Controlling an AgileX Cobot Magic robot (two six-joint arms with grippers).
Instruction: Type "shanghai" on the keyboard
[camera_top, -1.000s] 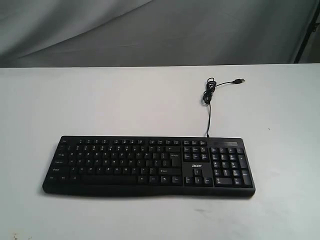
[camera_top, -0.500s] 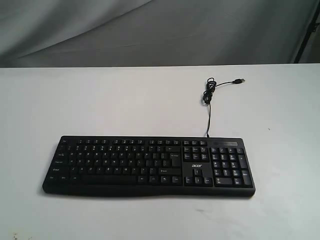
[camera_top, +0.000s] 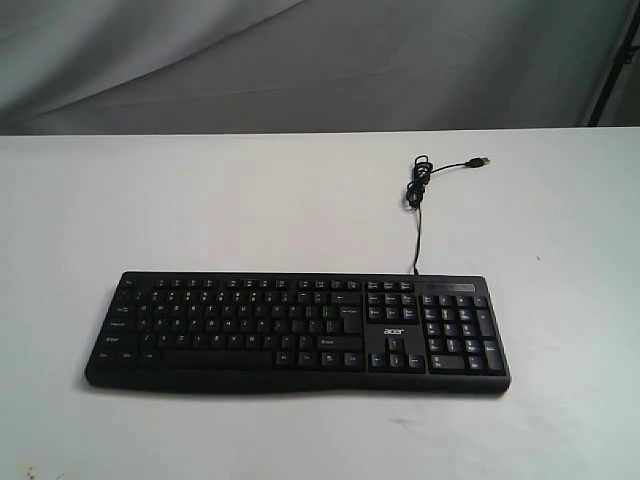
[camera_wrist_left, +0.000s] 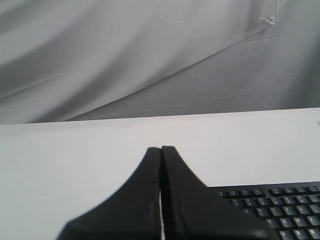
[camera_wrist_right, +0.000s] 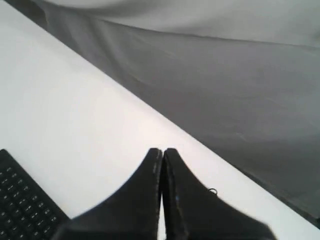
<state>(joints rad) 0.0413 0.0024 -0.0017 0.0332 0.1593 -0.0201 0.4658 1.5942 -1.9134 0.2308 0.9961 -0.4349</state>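
The black keyboard (camera_top: 297, 332) with white legends and a number pad lies flat near the front of the white table. Its thin black cable (camera_top: 417, 215) runs back to a small coil and a loose USB plug (camera_top: 481, 160). Neither arm appears in the exterior view. In the left wrist view my left gripper (camera_wrist_left: 161, 149) is shut with nothing in it, above bare table, with a corner of the keyboard (camera_wrist_left: 272, 206) off to one side. My right gripper (camera_wrist_right: 162, 150) is likewise shut and empty, with a keyboard (camera_wrist_right: 22, 207) corner at the frame edge.
The white table (camera_top: 200, 200) ends at a far edge against a grey draped cloth backdrop (camera_top: 320, 60). A dark pole (camera_top: 612, 60) stands at the back right. A bit of the cable coil (camera_wrist_right: 213, 191) shows by the right fingers.
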